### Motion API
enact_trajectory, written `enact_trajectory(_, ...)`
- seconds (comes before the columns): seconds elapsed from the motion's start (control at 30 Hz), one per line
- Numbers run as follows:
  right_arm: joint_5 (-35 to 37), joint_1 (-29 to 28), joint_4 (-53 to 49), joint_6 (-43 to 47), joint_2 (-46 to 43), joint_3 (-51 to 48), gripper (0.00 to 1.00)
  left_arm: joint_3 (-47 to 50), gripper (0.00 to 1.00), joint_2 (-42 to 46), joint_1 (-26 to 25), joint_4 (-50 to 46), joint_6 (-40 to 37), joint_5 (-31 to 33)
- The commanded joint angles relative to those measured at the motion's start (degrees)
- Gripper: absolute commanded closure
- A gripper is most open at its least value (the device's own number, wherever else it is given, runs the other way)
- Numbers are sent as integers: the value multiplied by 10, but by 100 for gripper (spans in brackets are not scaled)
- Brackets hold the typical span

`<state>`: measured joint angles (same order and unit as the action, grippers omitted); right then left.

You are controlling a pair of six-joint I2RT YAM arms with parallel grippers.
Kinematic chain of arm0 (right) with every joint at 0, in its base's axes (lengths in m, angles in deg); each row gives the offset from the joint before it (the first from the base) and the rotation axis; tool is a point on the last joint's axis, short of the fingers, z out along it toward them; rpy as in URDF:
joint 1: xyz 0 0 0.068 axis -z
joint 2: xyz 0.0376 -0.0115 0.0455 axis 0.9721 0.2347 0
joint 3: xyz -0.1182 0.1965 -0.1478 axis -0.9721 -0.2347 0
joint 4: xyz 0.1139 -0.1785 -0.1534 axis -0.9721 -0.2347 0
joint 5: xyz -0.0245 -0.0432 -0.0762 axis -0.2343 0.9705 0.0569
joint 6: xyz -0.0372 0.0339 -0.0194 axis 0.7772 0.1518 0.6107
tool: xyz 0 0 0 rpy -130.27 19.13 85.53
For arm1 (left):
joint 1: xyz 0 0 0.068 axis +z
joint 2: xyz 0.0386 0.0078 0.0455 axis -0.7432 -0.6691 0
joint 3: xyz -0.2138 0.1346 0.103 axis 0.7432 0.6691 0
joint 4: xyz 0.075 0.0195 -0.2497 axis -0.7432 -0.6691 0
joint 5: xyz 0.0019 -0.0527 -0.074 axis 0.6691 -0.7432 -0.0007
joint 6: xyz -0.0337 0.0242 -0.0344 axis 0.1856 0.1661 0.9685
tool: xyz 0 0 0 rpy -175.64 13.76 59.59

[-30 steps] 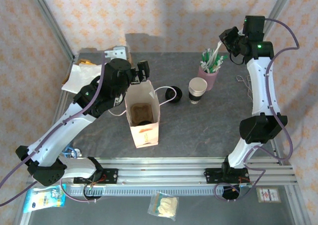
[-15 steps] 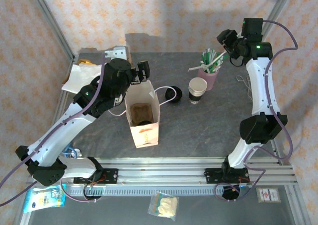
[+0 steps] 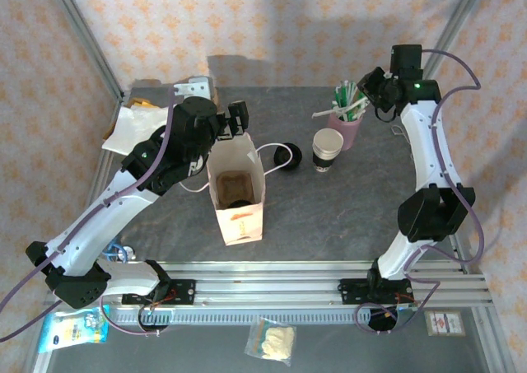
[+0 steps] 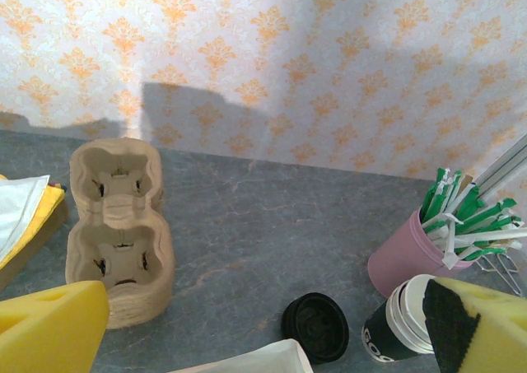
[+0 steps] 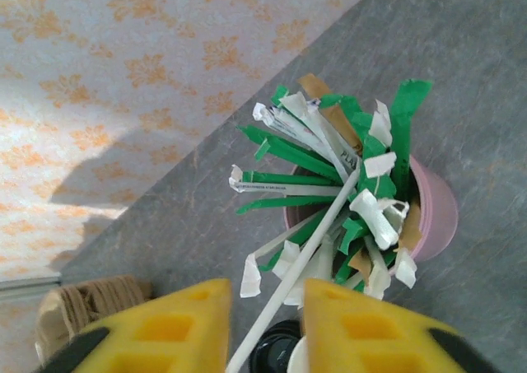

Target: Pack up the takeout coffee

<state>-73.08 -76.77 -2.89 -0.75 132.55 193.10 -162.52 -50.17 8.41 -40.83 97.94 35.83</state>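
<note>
The takeout coffee cup (image 3: 327, 149), white with a dark lower band, stands without a lid beside the pink straw cup (image 3: 346, 124). Its black lid (image 3: 286, 156) lies flat on the table to its left. The left wrist view shows the cup (image 4: 402, 325) and the lid (image 4: 315, 326) low down. My left gripper (image 3: 235, 119) hovers wide open over the back edge of the white paper bag (image 3: 239, 193). Just above the straws, my right gripper (image 5: 265, 295) has its jaws a little apart. A long white straw (image 5: 317, 233) runs under the gap, touching neither finger.
A brown pulp cup tray (image 4: 119, 225) sits at the back left near white napkins (image 3: 128, 128). The bag stands upright and open in mid-table. A wire loop (image 3: 405, 134) lies right of the pink cup. Frame posts and papered walls close the back.
The right gripper moved down toward the straw cup. The white straw now rests across the other straws. The left arm stayed still.
</note>
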Motion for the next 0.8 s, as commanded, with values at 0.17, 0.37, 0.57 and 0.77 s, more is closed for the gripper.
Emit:
enact_trajectory(0.17,71,-5,-33,23,-25,79,100,-30,1,6,7,-3,-7,7)
enact_trajectory(0.37,94,-5,-91,41,-27,171,100,-49,1,24,7,-17,-1,16)
enact_trajectory(0.57,91,-5,-92,33,-48,174,100,-55,1,46,7,-36,13,19)
enact_trajectory(0.77,-5,-7,-65,21,-67,194,100,-57,1,62,7,-53,22,22)
